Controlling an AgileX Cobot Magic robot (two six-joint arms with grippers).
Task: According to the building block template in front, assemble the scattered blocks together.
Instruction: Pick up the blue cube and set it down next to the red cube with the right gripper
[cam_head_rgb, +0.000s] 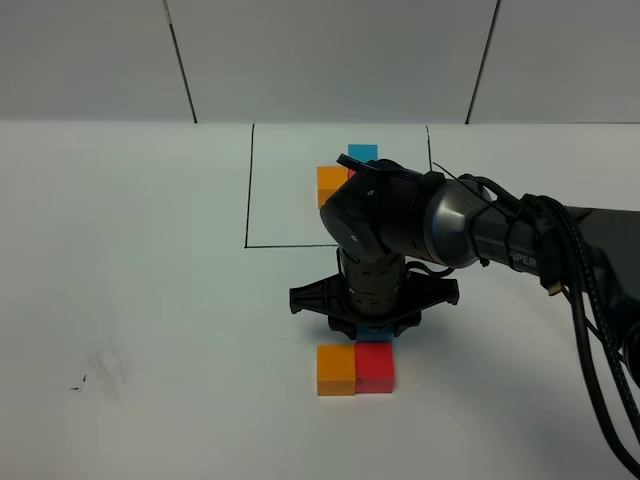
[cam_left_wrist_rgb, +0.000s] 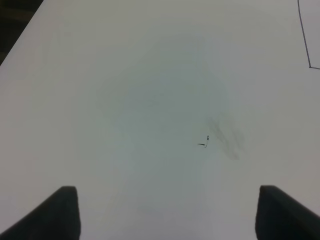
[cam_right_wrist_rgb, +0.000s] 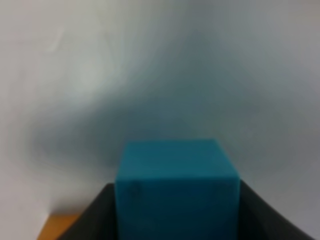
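Operator, your right gripper (cam_right_wrist_rgb: 175, 220) clenched the blue cube (cam_right_wrist_rgb: 176, 185) beside the red cube (cam_head_rgb: 375, 367); left gripper (cam_left_wrist_rgb: 165, 215) gaped.

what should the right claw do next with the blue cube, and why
Probably lower the blue cube to the table behind the red cube and open. The right claw holds it there, and the template has blue behind red, orange beside red.

White table (cam_head_rgb: 150, 300) with orange cube (cam_head_rgb: 336, 369) touching red cube (cam_head_rgb: 376, 368)

Even, bright light (soft shadows); right wrist view blurred.
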